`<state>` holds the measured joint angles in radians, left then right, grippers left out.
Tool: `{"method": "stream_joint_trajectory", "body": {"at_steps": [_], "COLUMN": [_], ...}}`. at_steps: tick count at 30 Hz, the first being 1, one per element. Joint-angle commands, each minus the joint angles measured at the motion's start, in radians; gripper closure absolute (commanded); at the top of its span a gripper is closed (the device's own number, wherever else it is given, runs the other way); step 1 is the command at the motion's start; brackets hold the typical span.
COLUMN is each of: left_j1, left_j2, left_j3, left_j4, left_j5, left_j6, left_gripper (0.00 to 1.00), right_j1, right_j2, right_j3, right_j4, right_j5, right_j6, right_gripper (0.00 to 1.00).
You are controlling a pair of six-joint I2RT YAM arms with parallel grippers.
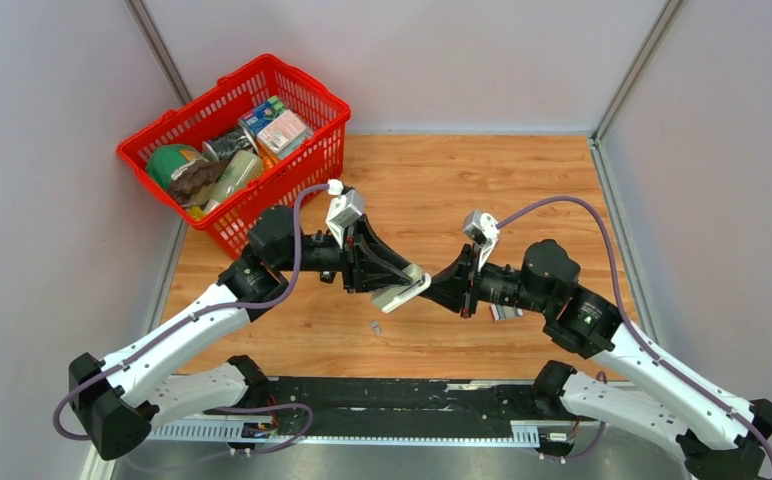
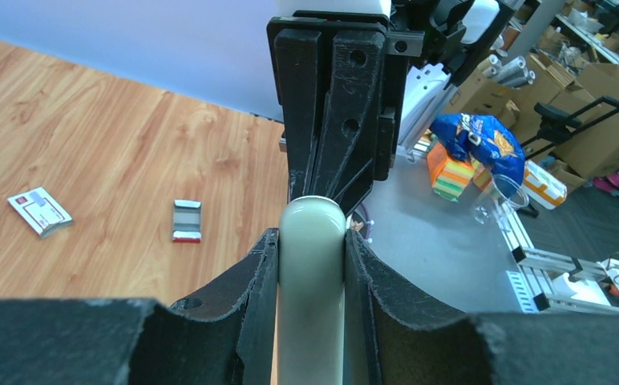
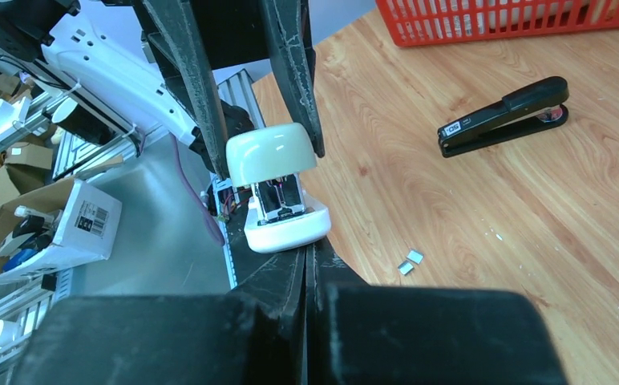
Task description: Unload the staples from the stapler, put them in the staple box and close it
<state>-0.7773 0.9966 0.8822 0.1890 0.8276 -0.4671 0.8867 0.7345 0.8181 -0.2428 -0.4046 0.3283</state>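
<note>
Up close, the left gripper has its jaws clamped on the two sides of a cream stapler, whose rounded bar fills the gap between the fingers. The cream stapler is held above the tabletop rather than resting on it. In the right wrist view it hangs open: the domed cream top sits between the left jaws, and a white base with a silvery channel drops below it. The right gripper faces it tip to tip, its jaws pressed together with only a thin seam and nothing visible between them. Their tips sit right under the white base, though it is not possible to tell whether they touch it. A little beyond the right jaws and off to one side, the staples lie on the tabletop as two tiny silvery bits just beside each other. Farther out from both pairs of jaws, well apart from them, the black stapler lies on its base on the wood, between the staples and a red basket at the far edge. On the other side, beyond the left jaws in the left wrist view, a silvery strip with a red end and a small white-and-red box lie near each other.
</note>
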Motion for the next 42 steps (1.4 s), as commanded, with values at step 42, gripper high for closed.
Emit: {"method": "stream_joint_trajectory", "body": {"at_steps": [42], "left_j1": [-0.1], "left_j2": [0.151], "left_j3": [0.195], "left_j4": [-0.339], "left_j5": [-0.626], "left_j6": [0.299], "left_gripper": [1.0], "right_j1": [0.006], "right_j2": [-0.064], "right_j3": [-0.013], "right_j4": [-0.076], "right_j5": [0.4], "right_j6": [-0.02], "right_gripper": [1.0]}}
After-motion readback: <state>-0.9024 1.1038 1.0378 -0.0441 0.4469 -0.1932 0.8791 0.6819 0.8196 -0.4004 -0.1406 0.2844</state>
